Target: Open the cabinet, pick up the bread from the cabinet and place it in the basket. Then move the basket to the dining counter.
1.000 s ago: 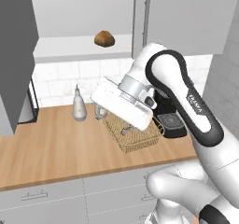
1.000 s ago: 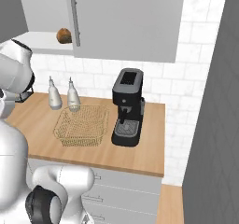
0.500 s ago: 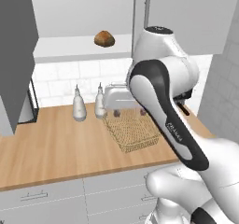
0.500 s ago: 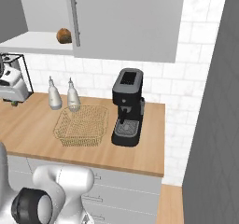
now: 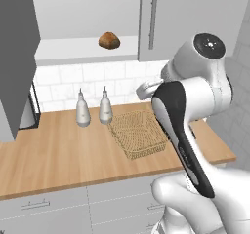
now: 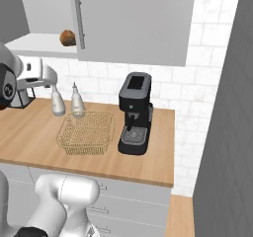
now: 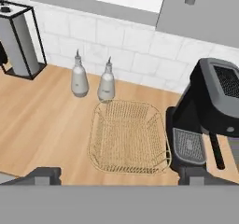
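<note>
The claw (image 7: 119, 176) is released, its two tips spread wide and holding nothing, poised above the counter. Just ahead of and below it the basket (image 7: 129, 137) rests on the wood beside the coffee machine (image 7: 212, 115). The bread (image 5: 109, 40) lies higher up and farther on, on the open cabinet (image 5: 83, 50) shelf.

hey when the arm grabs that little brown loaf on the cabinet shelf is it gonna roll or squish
The bread looks rounded with no flat sides, so it may roll if nudged along the shelf. It is small beside the basket, so probably light. Being a loaf, it could dent under a hard squeeze, though its softness cannot be seen.
</note>
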